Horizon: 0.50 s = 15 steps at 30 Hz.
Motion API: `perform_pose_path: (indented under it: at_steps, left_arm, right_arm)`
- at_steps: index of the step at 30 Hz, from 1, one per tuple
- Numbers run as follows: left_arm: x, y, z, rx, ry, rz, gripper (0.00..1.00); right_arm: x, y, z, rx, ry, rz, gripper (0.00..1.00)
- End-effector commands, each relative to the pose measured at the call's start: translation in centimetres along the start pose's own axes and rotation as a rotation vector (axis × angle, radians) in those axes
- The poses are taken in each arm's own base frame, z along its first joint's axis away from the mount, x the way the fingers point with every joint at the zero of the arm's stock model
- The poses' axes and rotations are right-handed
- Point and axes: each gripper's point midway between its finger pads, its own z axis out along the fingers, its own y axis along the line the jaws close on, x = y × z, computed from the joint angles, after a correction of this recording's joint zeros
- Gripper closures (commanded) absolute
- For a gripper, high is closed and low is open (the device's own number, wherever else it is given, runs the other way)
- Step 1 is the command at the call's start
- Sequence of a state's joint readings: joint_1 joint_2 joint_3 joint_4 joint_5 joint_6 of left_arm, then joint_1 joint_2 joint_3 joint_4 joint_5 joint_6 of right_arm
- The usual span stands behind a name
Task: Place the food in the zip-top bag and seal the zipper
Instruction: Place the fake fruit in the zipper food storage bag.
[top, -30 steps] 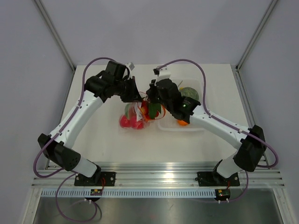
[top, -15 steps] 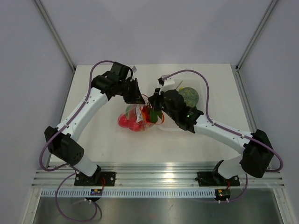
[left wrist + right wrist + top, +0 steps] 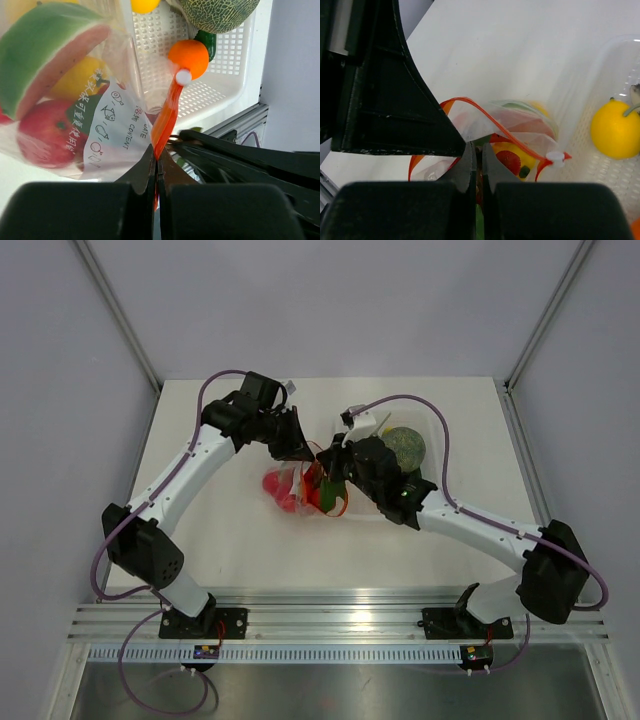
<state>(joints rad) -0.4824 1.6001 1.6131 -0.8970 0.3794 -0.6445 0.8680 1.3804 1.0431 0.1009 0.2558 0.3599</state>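
Pinching the zipper [image 3: 167, 115]: left gripper [image 3: 156, 152], jaws pressed flat together on the lower end of the orange strip (no gap between them).
Right gripper [image 3: 479, 150]: jaws likewise squeezed tight, nipping the stems of a leafy green just beside the left pinch, with red and green glimpsed between the fingers.
Meeting point: fingertips of both grippers nearly touching above the bag [image 3: 300, 488], near the middle of the table [image 3: 230, 530].
Bag position: between the two wrists and just left of the tray [image 3: 225, 75], mouth end held up at the fingers, belly lower (resting or hanging, hard to tell).
Bag look: clear thin film, printed writing on one face, creased around the contents.
Mouth: not sealed along the visible stretch, with the two orange lips bowed apart in a loop in the right wrist view and joined again at the slider [image 3: 554, 156].
Slider: small, white, at the end of the strip nearest the tray.
Food [image 3: 278, 490]: inside the bag, packed close together, namely a watermelon slice [image 3: 45, 50], a red apple [image 3: 42, 132], a yellow piece between those two and a strawberry [image 3: 510, 160].
Tray: white, perforated, low-walled (right beside the bag mouth).
Tray contents: melon [image 3: 215, 12] at the far end, orange [image 3: 189, 56] against it, lemon [image 3: 615, 127] nearby.
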Motion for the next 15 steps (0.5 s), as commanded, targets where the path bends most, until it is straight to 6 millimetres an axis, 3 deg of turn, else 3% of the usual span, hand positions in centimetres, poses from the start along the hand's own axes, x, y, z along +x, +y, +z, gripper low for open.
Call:
perform_pose_path:
  at_steps: [1,7,15]
  left_arm:
    - [-1.2,-2.7,-0.8,0.11,-0.034,0.017,1.0]
    - [-1.2,-3.1,-1.1,0.127,-0.034,0.015,1.0]
    - [-0.8,-3.3,-1.5,0.145,-0.032,0.012,1.0]
  right_arm:
    - [1.3,1.6,1.5,-0.053,0.002,0.043,1.0]
    - [3.5,1.7,2.6,-0.058,0.055,0.031,1.0]
    - [1.8,2.5,2.8,-0.061,0.039,0.037,1.0]
